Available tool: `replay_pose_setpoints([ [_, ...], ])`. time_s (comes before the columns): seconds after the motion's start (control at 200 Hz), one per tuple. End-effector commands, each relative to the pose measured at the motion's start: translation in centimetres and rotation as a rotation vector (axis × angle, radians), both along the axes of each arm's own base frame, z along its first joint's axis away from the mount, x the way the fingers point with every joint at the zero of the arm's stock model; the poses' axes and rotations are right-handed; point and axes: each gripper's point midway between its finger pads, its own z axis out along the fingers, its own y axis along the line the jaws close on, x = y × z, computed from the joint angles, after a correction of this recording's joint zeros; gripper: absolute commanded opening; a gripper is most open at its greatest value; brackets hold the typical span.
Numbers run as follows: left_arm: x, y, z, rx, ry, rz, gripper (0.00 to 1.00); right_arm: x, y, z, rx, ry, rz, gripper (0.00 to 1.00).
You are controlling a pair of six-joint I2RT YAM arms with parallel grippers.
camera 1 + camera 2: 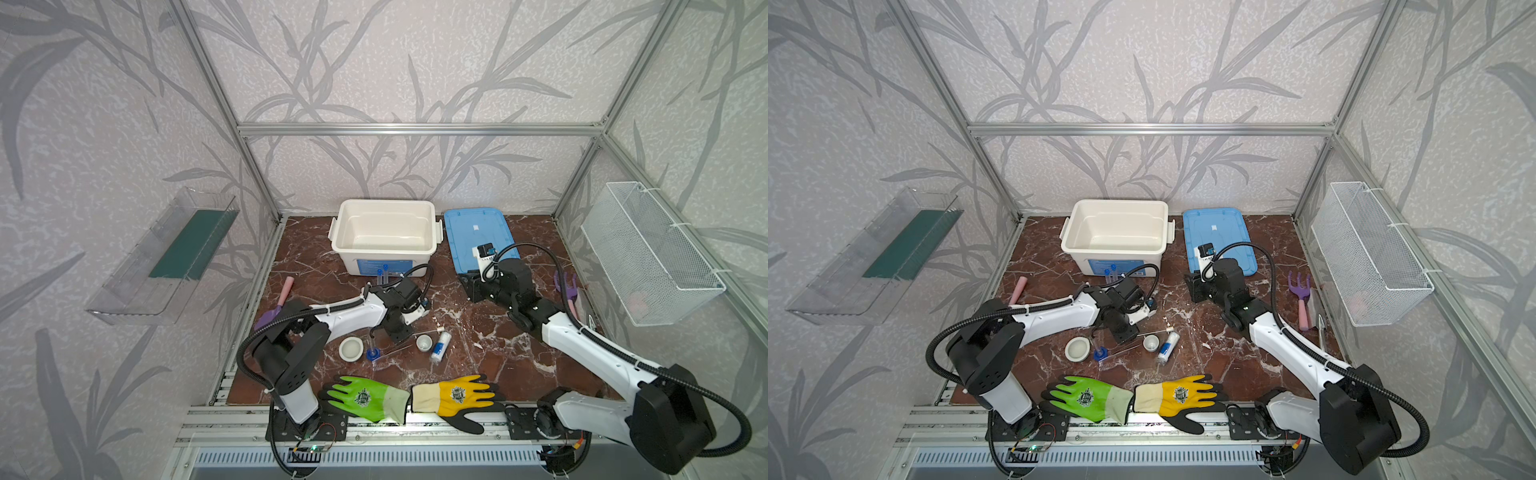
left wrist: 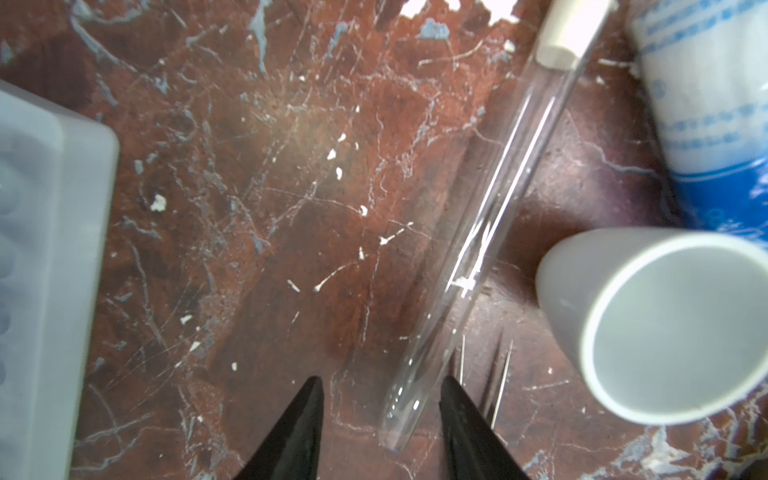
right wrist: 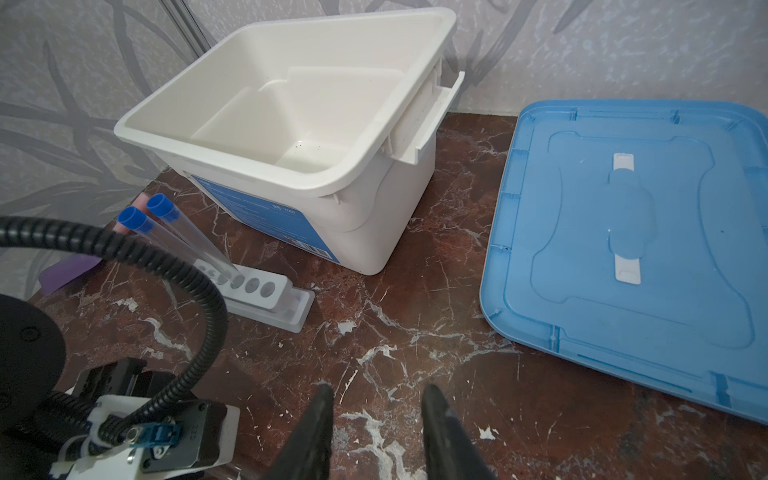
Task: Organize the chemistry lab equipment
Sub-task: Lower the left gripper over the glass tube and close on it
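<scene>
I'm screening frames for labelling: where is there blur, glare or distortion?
Left wrist view: rack and bottle at the edges are blurred, the tube streaked with glare. Right wrist view: sharp, though the tub looks stretched. Both top views: sharp, evenly lit.
</scene>
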Motion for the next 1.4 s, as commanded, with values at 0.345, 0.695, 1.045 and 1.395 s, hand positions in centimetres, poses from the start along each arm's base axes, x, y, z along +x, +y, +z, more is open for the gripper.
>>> replay_pose_setpoints([
  [0.345,0.1,-0.9,-0.2,0.002,0.017,-0.031,0.37,0.2,-0.6,-0.9,0.021,0.005,-0.019,0.37],
  [0.695,0.0,-1.3,-0.3,-0.011,0.034,-0.029,0.24,0.3,-0.9,-1.6,0.023,0.016,-0.028,0.37],
  [1.045,0.3,-1.5,-0.8,0.014,0.048,-0.024,0.30,0.2,-1.4,-1.6,0.030,0.014,-0.038,0.37],
  [1.395,0.3,-1.6,-1.3,0.033,0.061,-0.032,0.23,0.4,-1.6,-1.7,0.036,0.017,-0.044,0.37],
])
